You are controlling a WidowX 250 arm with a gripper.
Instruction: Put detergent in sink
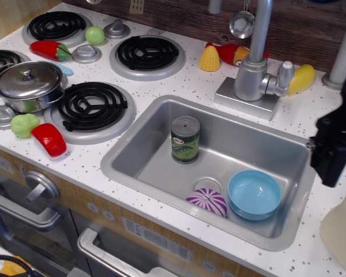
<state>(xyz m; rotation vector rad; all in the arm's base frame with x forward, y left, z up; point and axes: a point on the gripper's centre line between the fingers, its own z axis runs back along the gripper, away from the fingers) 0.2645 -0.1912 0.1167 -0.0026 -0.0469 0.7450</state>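
Detergent (340,231), a cream plastic bottle cut off by the frame edge, stands on the speckled counter (161,81) at about 4 o'clock from the sink (161,167), just beyond its right rim and outside the basin. Above it, at roughly 3 o'clock from the sink, the dark gripper (334,147) hangs over the counter's right edge, partly out of view; whether its jaws are apart or together cannot be told, and it appears to hold nothing. Inside the basin a green-labelled can (185,139) stands upright toward 10 o'clock of the drain, a light-blue bowl (254,194) sits at the drain's 3 o'clock, and a purple-striped ball (207,201) lies over the drain itself. The faucet (252,69) rises at the sink's 12 o'clock.
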